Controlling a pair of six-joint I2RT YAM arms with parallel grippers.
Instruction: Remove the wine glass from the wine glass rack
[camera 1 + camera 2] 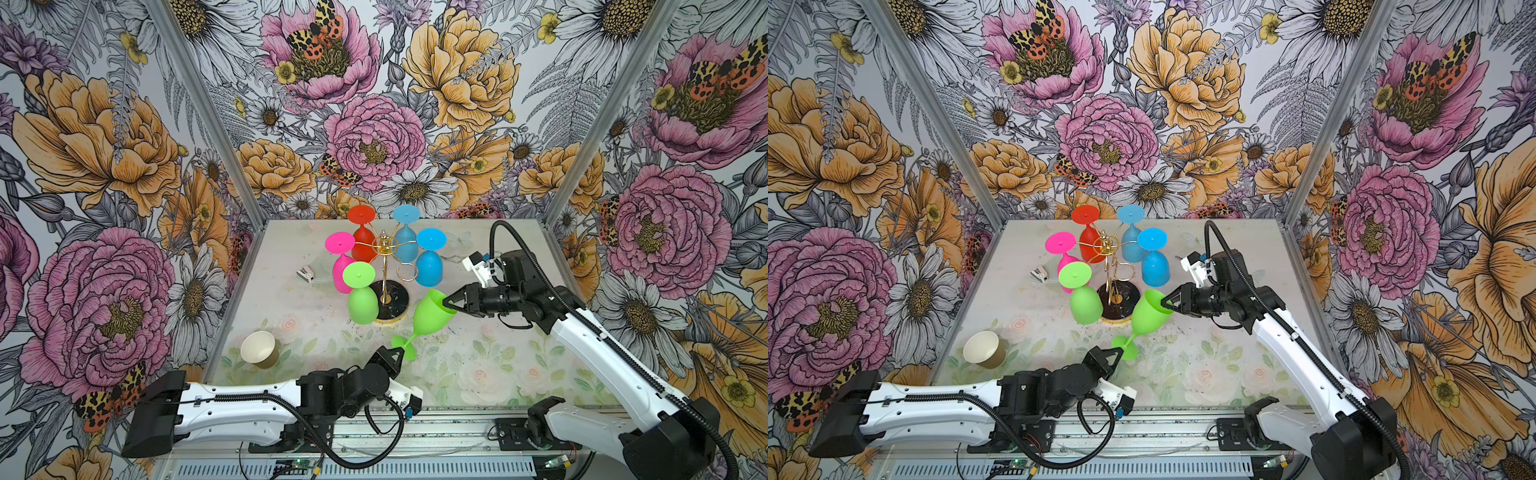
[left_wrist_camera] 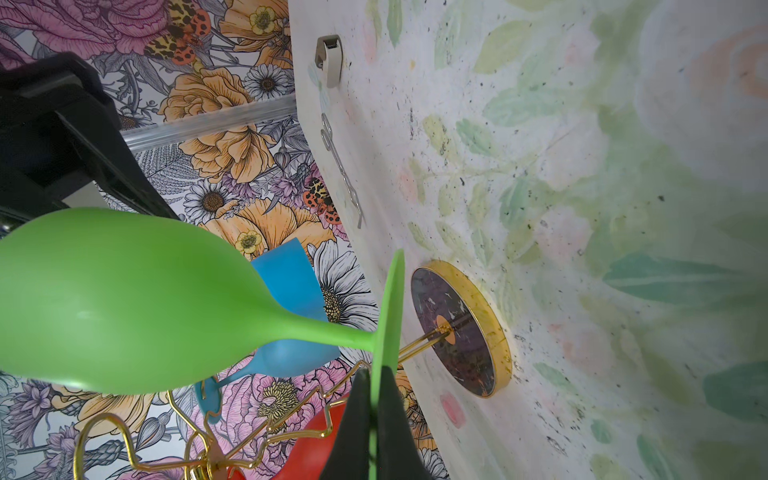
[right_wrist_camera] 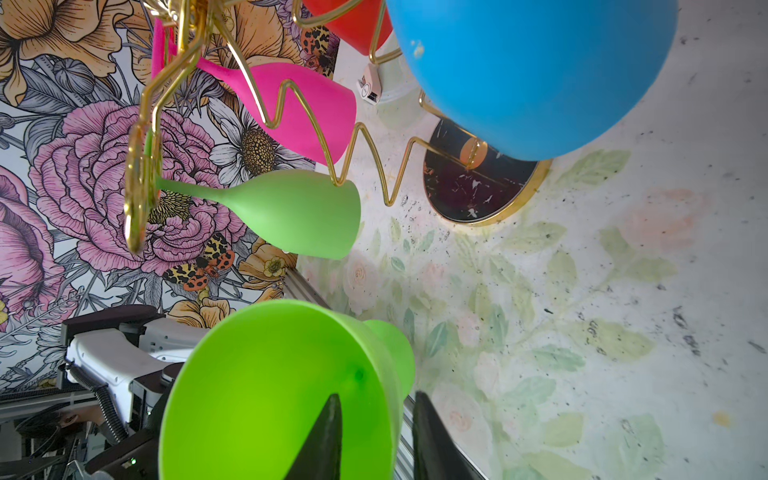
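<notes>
Already the green wine glass [image 1: 430, 316] is clear of the rack [image 1: 397, 297], held tilted in the air just in front of its base, so the step in hand looks like a handover between 2 arms. The left gripper [image 1: 398, 353], reaching in low with its forearm nearly level, is clamped on the glass's foot. The right gripper [image 1: 451, 302], stretched in sideways, straddles the bowl's rim, 1 finger [image 3: 328, 436] inside and 1 outside, not pinching. Next it must squeeze the rim before the left lets go.
</notes>
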